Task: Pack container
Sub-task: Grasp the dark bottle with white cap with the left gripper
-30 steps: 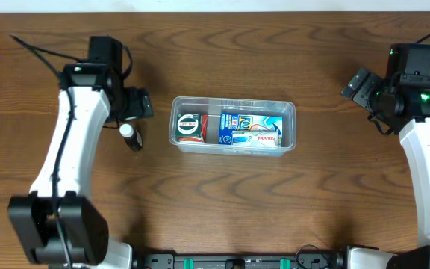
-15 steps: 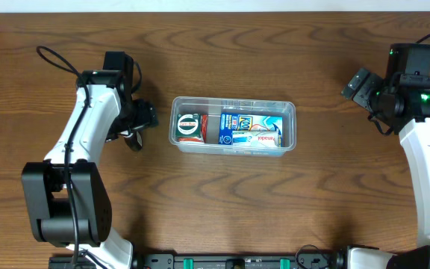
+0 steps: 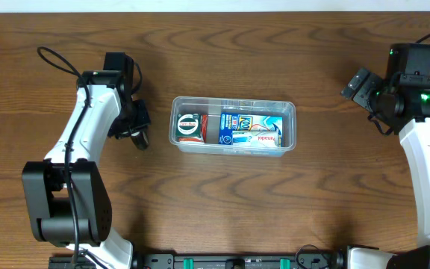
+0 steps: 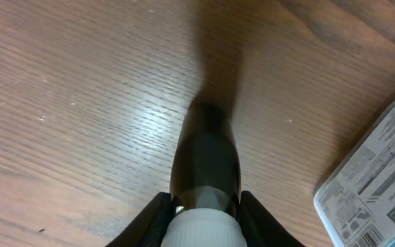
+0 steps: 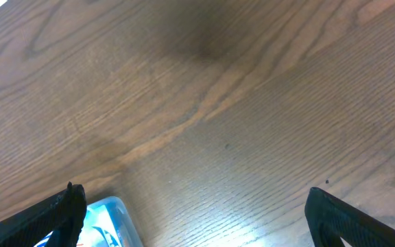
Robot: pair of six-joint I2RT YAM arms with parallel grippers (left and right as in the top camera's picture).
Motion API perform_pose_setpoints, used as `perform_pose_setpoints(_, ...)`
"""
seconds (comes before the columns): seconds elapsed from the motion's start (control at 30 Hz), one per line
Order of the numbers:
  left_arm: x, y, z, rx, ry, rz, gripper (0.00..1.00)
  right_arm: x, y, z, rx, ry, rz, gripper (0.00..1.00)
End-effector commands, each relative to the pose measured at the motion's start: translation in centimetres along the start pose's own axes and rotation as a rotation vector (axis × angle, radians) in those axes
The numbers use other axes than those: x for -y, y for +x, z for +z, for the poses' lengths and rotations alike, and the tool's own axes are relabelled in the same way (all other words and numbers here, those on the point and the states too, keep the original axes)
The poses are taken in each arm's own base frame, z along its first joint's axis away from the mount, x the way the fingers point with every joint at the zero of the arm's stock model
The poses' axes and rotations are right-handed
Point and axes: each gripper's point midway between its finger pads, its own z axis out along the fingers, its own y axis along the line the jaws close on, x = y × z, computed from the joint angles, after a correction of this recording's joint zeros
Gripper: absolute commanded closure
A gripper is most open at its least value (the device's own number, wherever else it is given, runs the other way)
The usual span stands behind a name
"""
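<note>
Left gripper (image 3: 135, 136) is clamped on the little bottle (image 4: 208, 165) at its white cap, and the container (image 3: 234, 142) sits near at its 3 o'clock, long axis 9-to-3, far from the spread-fingered right gripper (image 5: 194, 199).

Overhead looks straight down, wrist views close, seemingly sharing container (image 3: 234, 101)

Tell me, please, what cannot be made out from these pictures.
- Left wrist: the bottle has its cap cut off by the bottom edge, so whether the left tool grips it is unclear.
- Overhead: labels inside the container are too small to read.
- Right wrist: the bottom edge cuts off most of the container.
</note>
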Motion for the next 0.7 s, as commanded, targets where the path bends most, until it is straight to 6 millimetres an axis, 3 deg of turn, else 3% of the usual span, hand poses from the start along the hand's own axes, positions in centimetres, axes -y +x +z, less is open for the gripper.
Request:
perform_pose_setpoints(0.0, -0.3, 0.2, 0.5, -0.017, -0.011, -0.004, 0.72, 0.2, -0.3, 0.0, 0.007, 0.007, 0.011, 0.01)
perform_pose_setpoints(0.1, -0.3, 0.1, 0.4, -0.015, -0.010, -0.004, 0.76, 0.2, -0.3, 0.0, 0.007, 0.007, 0.011, 0.01)
perform_pose_setpoints(0.23, -0.2, -0.3, -0.5, -0.006, -0.006, -0.004, 0.89, 0.2, -0.3, 0.0, 0.007, 0.007, 0.011, 0.01)
perform_pose_setpoints(0.33, 0.1, -1.0, -2.0, 0.030, 0.009, -0.004, 0.90, 0.2, -0.3, 0.0, 0.007, 0.007, 0.011, 0.01)
perform_pose_setpoints(0.53, 0.9, -2.5, -6.9, 0.173, 0.083, -0.004, 0.90, 0.2, -0.3, 0.0, 0.007, 0.007, 0.011, 0.01)
perform_pose_setpoints(0.67, 4.5, -2.0, -11.7, 0.267, 0.328, 0.144, 0.90, 0.2, -0.3, 0.0, 0.007, 0.007, 0.011, 0.01)
